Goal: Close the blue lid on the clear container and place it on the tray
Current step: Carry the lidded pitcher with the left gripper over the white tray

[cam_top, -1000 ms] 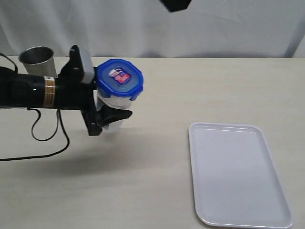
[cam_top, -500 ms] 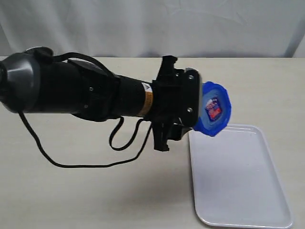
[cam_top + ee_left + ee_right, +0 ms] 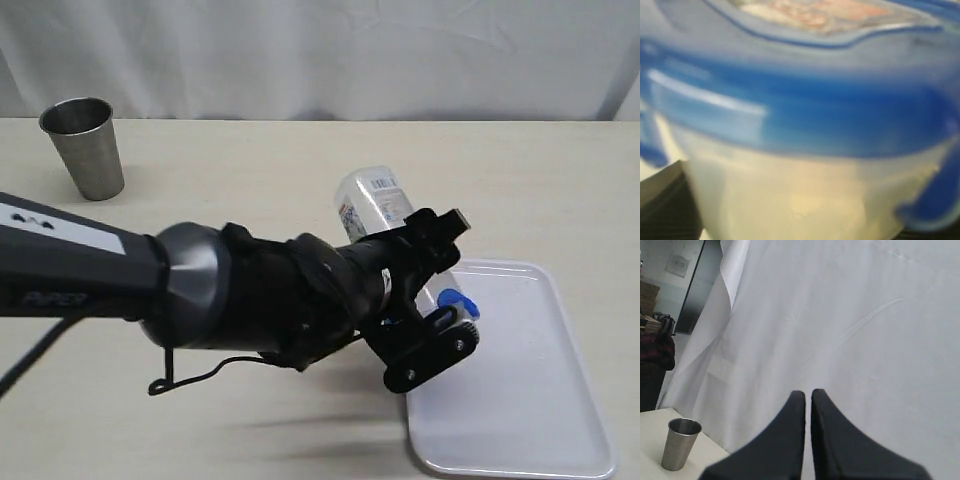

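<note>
Clear container (image 3: 372,205), exterior view: moved from beside the metal cup (image 3: 84,145) at 10 o'clock to the tray (image 3: 520,400) edge at 4 o'clock. It was tipped, base toward 11, blue lid (image 3: 459,302) lowest. Left gripper (image 3: 432,295) was clamped on it; setting down remained, by my judgement.
Left wrist view, blurred: lid sat on the body, unconfirmed elsewhere.
Right wrist view: right gripper (image 3: 807,392), jaws nearly together, held nothing and faced the curtain (image 3: 865,315).

Qty: 1 clear container (image 3: 372,203), 1 blue lid (image 3: 458,302), 1 tray (image 3: 540,400), 1 metal cup (image 3: 86,147), 1 table (image 3: 250,160). 2 total: left end effector (image 3: 445,295), right end effector (image 3: 807,400).
</note>
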{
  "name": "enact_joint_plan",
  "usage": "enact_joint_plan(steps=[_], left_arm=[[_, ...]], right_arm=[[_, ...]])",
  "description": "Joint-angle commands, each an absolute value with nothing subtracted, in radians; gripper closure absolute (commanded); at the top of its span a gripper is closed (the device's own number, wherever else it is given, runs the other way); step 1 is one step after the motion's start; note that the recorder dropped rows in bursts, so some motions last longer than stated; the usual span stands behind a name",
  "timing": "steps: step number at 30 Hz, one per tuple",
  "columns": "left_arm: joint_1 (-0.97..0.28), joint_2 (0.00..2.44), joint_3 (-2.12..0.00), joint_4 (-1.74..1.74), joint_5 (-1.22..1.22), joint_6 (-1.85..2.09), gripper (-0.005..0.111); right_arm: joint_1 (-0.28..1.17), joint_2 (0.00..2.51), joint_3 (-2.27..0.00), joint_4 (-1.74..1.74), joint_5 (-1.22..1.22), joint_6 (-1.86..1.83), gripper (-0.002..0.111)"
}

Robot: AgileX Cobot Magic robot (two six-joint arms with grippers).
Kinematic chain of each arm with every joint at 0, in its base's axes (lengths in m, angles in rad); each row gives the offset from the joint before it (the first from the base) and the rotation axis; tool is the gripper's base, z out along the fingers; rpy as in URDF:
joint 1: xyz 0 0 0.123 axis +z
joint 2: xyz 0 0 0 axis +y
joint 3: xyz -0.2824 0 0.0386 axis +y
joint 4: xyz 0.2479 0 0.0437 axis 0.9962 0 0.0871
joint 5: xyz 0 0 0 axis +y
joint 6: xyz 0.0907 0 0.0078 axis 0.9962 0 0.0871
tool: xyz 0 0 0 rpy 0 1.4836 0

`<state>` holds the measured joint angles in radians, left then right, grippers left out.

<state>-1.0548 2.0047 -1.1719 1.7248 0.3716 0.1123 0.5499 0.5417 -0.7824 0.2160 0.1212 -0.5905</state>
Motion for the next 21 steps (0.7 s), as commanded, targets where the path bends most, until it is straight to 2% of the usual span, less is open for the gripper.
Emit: enact_joint_plan(steps=[1,9,13,18,21], left_arm=[[-1.089,2.058,-1.224,1.744,0.449,0.125,0.107],[-1.094,2.068,-1.247,1.744,0.406,0.097,0.107],[-1.094,2.064,-1.275,1.744,0.273,-0.278,0.107],[-1.049,2.064,-1.403,1.744,-0.129,-0.824,0.107],[-0.981,2.068,-1.47,1.634,-0.414,-0.913,0.107]], right_arm=[[0.544,0.544,-0.772,0.224,0.114,-0.584,0.104],[0.544,0.546,-0.772,0.224,0.116,-0.584,0.104],[0.544,0.546,-0.772,0.224,0.116,-0.584,0.104],[0.544,0.546,-0.772,0.254,0.109,-0.582,0.104],[0.544,0.546,-0.772,0.254,0.102,-0.568,0.104]])
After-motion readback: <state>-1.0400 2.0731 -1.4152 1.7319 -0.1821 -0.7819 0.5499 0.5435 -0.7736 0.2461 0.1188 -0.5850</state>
